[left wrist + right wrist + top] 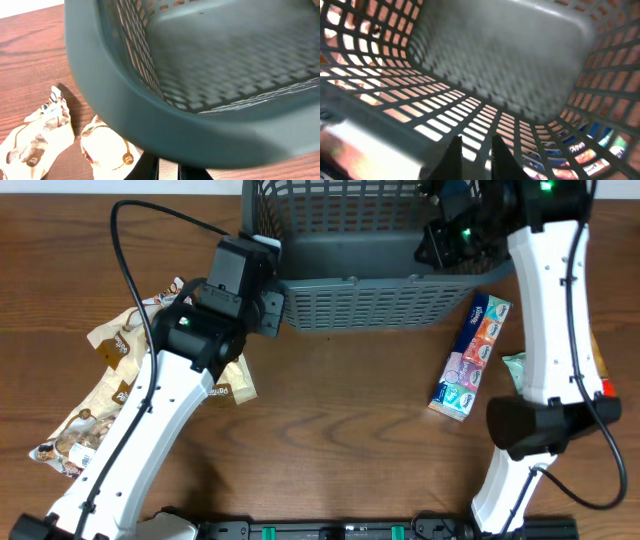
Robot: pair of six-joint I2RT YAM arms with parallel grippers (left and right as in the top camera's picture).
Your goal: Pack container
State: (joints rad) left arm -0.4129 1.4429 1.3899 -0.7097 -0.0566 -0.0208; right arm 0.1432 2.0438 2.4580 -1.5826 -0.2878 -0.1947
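The container, a dark grey lattice basket, stands at the table's far middle and holds nothing that I can see. My left gripper is at its near left corner. In the left wrist view the thick rim fills the frame. The left gripper shows as two dark fingers close together, tips hidden under the rim, bare wood between them. My right gripper reaches inside at the near right corner. The right gripper points at the lattice wall, its fingers narrowly apart with nothing between them.
Several beige snack packets lie left of the basket, partly under my left arm, and two packets show beside the rim. A colourful tissue pack and a green packet lie to the right, near the right arm.
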